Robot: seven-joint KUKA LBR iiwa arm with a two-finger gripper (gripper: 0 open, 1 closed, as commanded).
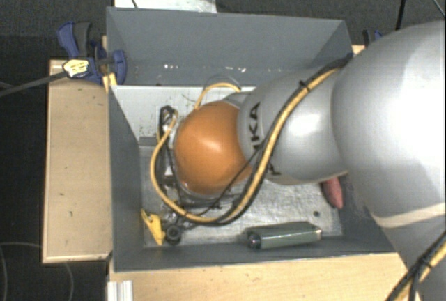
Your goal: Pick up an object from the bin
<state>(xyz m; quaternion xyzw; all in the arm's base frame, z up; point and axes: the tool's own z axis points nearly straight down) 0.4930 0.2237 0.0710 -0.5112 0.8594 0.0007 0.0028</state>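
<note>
Gripper (173, 223) sits just beside small yellow piece (151, 224).

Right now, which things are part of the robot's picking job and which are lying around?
In the job: the robot arm, its orange cover over the bin's left part; the grey bin.
Lying about: a dark green tube by the front wall; a yellow piece in the front-left corner; a pink thing beside the arm. Which gets picked, I cannot tell.
</note>
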